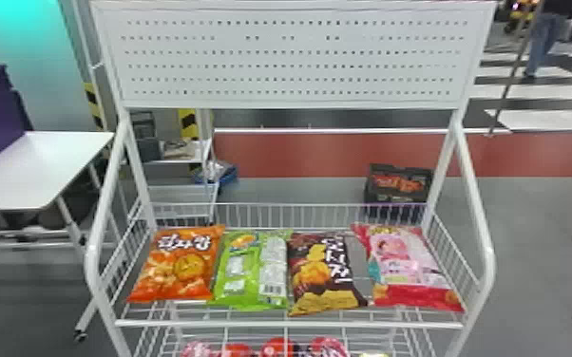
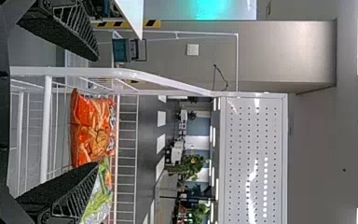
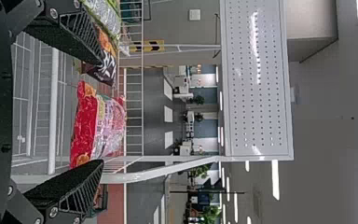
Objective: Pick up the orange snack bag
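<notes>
While orange bag point(image 1: 176, 268) lies nr rack's point(image 1: 91, 254) L edge, L end effector point(image 2: 98, 111), R end effector point(image 3: 102, 112) agape.

One finger of the left gripper point(image 2: 97, 112) partly hides the green plastic snack bag point(image 2: 102, 190) behind it; the right gripper point(image 3: 103, 113) partly covers the dark-brown plastic snack bag point(image 3: 108, 71) beyond.

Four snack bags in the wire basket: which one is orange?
The orange snack bag lies at the row's left end, beside the green bag; the brown bag and the pink-and-red bag lie farther right.
</notes>
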Action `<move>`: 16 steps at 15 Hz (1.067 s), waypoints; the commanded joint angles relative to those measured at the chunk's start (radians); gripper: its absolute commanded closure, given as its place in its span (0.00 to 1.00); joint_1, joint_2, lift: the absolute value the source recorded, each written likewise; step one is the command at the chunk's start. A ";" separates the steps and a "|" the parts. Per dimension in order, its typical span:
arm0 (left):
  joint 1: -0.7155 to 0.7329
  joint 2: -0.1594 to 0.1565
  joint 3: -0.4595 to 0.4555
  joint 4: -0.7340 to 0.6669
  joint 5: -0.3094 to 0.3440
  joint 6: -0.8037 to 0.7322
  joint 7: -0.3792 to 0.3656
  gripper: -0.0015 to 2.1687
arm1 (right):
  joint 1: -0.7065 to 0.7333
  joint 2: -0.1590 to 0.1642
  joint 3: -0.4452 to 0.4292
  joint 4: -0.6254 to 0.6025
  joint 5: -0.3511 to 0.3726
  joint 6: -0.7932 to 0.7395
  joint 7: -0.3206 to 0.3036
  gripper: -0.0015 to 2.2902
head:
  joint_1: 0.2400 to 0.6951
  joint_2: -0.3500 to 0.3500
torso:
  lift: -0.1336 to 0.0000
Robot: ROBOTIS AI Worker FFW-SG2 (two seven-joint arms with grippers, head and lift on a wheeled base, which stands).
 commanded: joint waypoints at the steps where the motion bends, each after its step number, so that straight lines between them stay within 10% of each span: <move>1: 0.001 0.000 0.001 -0.001 0.000 0.000 0.000 0.04 | 0.000 -0.001 0.000 0.000 0.000 -0.003 0.000 0.06 | 0.57 0.50 | 1.00; 16: -0.152 0.003 -0.065 0.081 0.002 0.098 0.000 0.04 | 0.000 0.005 0.005 0.002 0.005 -0.009 -0.002 0.06 | 0.57 0.50 | 1.00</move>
